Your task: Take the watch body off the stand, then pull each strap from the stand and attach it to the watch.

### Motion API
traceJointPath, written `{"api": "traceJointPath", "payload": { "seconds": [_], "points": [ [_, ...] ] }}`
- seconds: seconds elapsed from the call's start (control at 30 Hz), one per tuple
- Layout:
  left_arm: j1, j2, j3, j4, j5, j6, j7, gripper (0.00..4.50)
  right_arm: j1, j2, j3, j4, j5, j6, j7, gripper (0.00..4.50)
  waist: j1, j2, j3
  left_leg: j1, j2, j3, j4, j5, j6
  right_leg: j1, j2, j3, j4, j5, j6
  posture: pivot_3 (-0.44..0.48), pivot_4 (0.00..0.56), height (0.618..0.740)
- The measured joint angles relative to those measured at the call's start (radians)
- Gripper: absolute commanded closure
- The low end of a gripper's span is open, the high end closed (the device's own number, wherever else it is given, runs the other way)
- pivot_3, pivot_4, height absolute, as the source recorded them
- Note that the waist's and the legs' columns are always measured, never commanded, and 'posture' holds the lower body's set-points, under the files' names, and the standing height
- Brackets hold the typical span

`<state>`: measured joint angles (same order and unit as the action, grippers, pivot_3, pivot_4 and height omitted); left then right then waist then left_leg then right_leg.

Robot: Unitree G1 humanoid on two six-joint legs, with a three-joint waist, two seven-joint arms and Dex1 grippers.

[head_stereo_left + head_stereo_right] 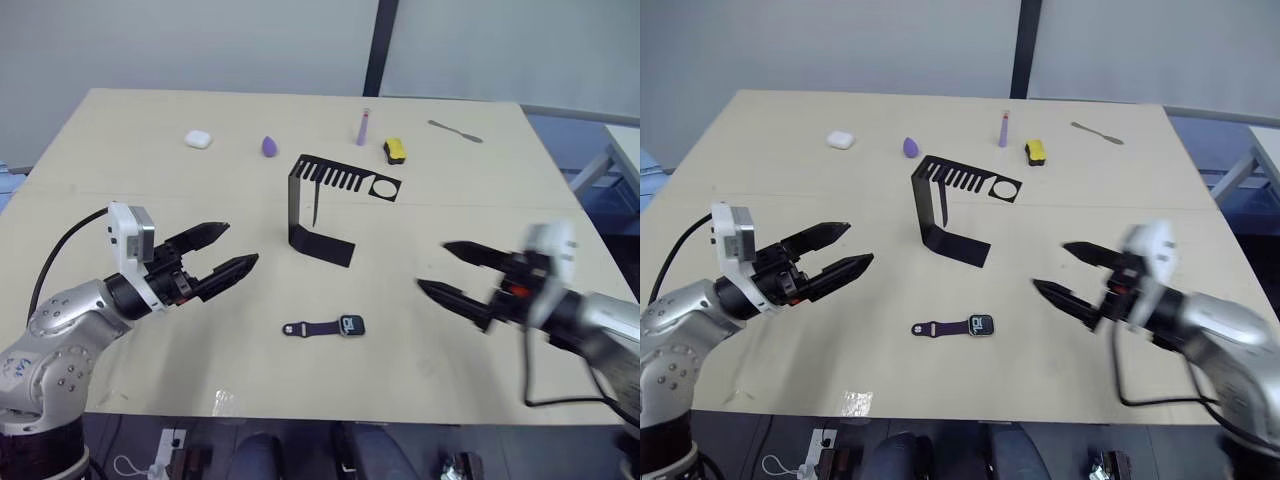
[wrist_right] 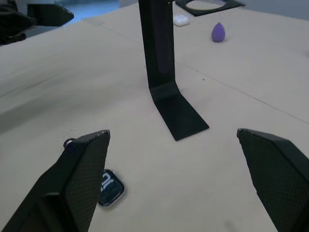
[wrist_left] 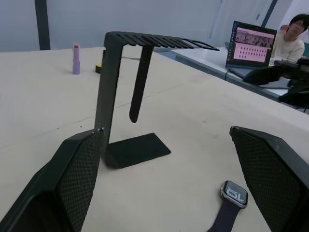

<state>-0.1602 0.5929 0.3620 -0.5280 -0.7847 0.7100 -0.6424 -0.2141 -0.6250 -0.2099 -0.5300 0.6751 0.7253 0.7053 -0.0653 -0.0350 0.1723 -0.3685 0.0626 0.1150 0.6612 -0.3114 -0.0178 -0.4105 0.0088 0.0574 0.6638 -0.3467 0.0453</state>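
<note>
Both black two-fingered grippers, left and right, hover spread apart and empty. The small dark-screened watch body, one thin black strap attached, lies on the pale wooden table near of the black sheet-metal stand, where a second black strap hangs.

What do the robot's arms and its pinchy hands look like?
Silvery metal arms with small round bolts. The left gripper and right gripper each have two pointed black fingers with dotted pads, a white wrist block, and a black cable.
</note>
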Motion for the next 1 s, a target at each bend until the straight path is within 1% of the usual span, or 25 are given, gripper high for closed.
{"api": "traceJointPath", "payload": {
  "seconds": [0.07,0.1,0.2,0.27,0.3,0.33,0.47,0.57,0.7,0.8,0.9,0.93,0.97,1.0],
  "points": [
    [0.016,-0.032,-0.042,-0.036,0.012,-0.010,0.039,0.00,-0.085,0.074,0.139,0.078,-0.082,-0.010,-0.054,0.82,0.004,0.000,0.000,-0.001,0.000,0.000,0.000,0.000,0.000,-0.002,0.000,0.000,0.000,0.000,0.000,0.000,0.150,0.740],
    [0.020,-0.041,-0.049,-0.043,0.017,-0.013,0.056,0.00,-0.112,0.097,0.178,0.111,-0.108,-0.014,-0.068,1.29,0.007,0.000,0.000,-0.002,0.000,0.000,0.000,0.000,0.000,-0.003,0.000,0.000,0.000,0.000,0.000,0.000,0.150,0.740],
    [0.031,-0.082,-0.066,-0.064,0.040,-0.035,0.126,0.00,-0.240,0.212,0.305,0.286,-0.220,-0.069,-0.107,2.75,0.007,0.000,0.000,-0.002,0.000,0.001,0.003,0.000,0.001,-0.002,-0.001,0.000,0.001,0.000,0.000,0.000,0.150,0.740],
    [0.041,-0.085,-0.095,-0.092,0.062,-0.046,0.147,0.00,-0.289,0.260,0.372,0.382,-0.281,-0.098,-0.116,3.70,0.008,0.000,0.000,-0.002,0.000,0.001,0.002,0.000,0.001,-0.002,-0.001,0.000,0.001,0.000,0.000,0.000,0.150,0.740],
    [0.045,-0.085,-0.109,-0.102,0.073,-0.052,0.154,0.00,-0.308,0.280,0.394,0.428,-0.306,-0.110,-0.121,4.30,0.010,0.000,0.000,-0.002,0.000,0.001,0.002,0.000,0.001,-0.002,-0.001,0.000,0.001,0.000,0.000,0.000,0.150,0.740],
    [0.048,-0.086,-0.119,-0.107,0.082,-0.057,0.159,0.00,-0.320,0.293,0.407,0.460,-0.324,-0.119,-0.122,4.46,0.011,0.000,0.000,-0.002,0.000,0.001,0.002,0.000,0.001,-0.002,-0.001,0.000,0.001,0.000,0.000,0.000,0.150,0.740],
    [0.050,-0.098,-0.139,-0.113,0.114,-0.081,0.190,0.00,-0.376,0.327,0.411,0.576,-0.382,-0.138,-0.145,4.46,0.008,0.000,0.000,-0.002,0.000,0.001,0.003,0.000,0.001,-0.002,-0.001,0.000,0.002,0.000,0.000,0.000,0.150,0.740],
    [0.053,-0.123,-0.178,-0.119,0.185,-0.119,0.238,0.00,-0.414,0.344,0.411,0.652,-0.426,-0.146,-0.164,4.46,0.006,0.000,0.000,-0.002,0.000,0.001,0.002,0.000,0.001,-0.002,-0.001,0.000,0.003,0.000,-0.001,0.000,0.150,0.740],
    [0.055,-0.147,-0.227,-0.121,0.210,-0.134,0.245,0.00,-0.418,0.355,0.411,0.692,-0.465,-0.122,-0.180,4.46,0.005,0.000,0.000,-0.002,0.000,0.002,0.002,0.000,0.001,-0.003,-0.001,0.000,0.003,0.000,-0.001,0.000,0.150,0.740],
    [0.046,-0.183,-0.266,-0.125,0.246,-0.143,0.283,0.00,-0.433,0.354,0.430,0.695,-0.497,-0.110,-0.180,4.46,0.005,0.000,0.000,-0.001,0.000,0.002,0.002,0.000,0.001,-0.002,-0.001,0.001,0.003,0.000,-0.001,0.000,0.150,0.740],
    [-0.005,-0.220,-0.310,-0.112,0.341,-0.170,0.352,0.87,-0.433,0.359,0.436,0.694,-0.508,-0.110,-0.180,4.50,0.006,0.000,-0.001,-0.001,0.000,0.002,0.002,0.000,0.001,-0.002,-0.001,0.001,0.003,0.000,-0.001,0.000,0.150,0.740],
    [-0.016,-0.227,-0.319,-0.104,0.359,-0.172,0.367,1.26,-0.432,0.363,0.437,0.694,-0.509,-0.109,-0.180,4.50,0.006,0.000,-0.001,-0.001,0.000,0.002,0.002,0.000,0.001,-0.002,-0.001,0.001,0.003,0.000,-0.001,0.000,0.150,0.740],
    [-0.026,-0.240,-0.332,-0.093,0.368,-0.167,0.380,1.81,-0.432,0.364,0.437,0.693,-0.509,-0.109,-0.180,4.50,0.006,0.000,-0.001,-0.001,0.000,0.002,0.002,0.000,0.001,-0.002,-0.001,0.001,0.003,0.000,-0.001,0.000,0.150,0.740],
    [-0.028,-0.257,-0.345,-0.084,0.373,-0.161,0.390,1.81,-0.432,0.365,0.436,0.692,-0.509,-0.108,-0.180,4.50,0.006,0.000,-0.001,-0.001,0.000,0.002,0.002,0.000,0.001,-0.002,-0.001,0.001,0.003,0.000,-0.001,0.000,0.150,0.740]
  ]
}}
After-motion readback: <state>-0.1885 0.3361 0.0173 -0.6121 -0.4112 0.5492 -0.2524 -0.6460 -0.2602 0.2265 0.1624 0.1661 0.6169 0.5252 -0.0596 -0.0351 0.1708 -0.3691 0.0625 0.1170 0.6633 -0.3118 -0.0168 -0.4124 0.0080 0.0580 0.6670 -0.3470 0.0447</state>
